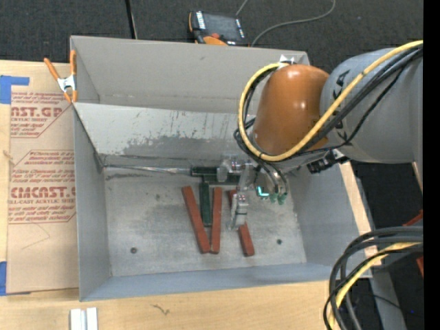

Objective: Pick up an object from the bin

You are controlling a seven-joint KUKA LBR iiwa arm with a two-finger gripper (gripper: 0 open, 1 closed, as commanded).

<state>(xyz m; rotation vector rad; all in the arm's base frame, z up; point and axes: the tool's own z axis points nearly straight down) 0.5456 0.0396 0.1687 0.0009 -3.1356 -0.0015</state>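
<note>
My gripper [240, 208] hangs low over the right middle of the bin floor, below the orange wrist cover. Right under it lies a short red-brown stick [245, 241], running toward the front of the bin, and the gripper's tip is at or just above the stick's far end. To the left, two longer red-brown sticks [195, 220] [215, 224] lie in a narrow V whose ends meet toward the front. A dark green stick [205, 203] lies between them.
A dark green and black piece [203, 173] lies at the foot of the back wall, with a thin metal rod [144, 170] stretching left from it. The arm and its cables cover the bin's right rear corner.
</note>
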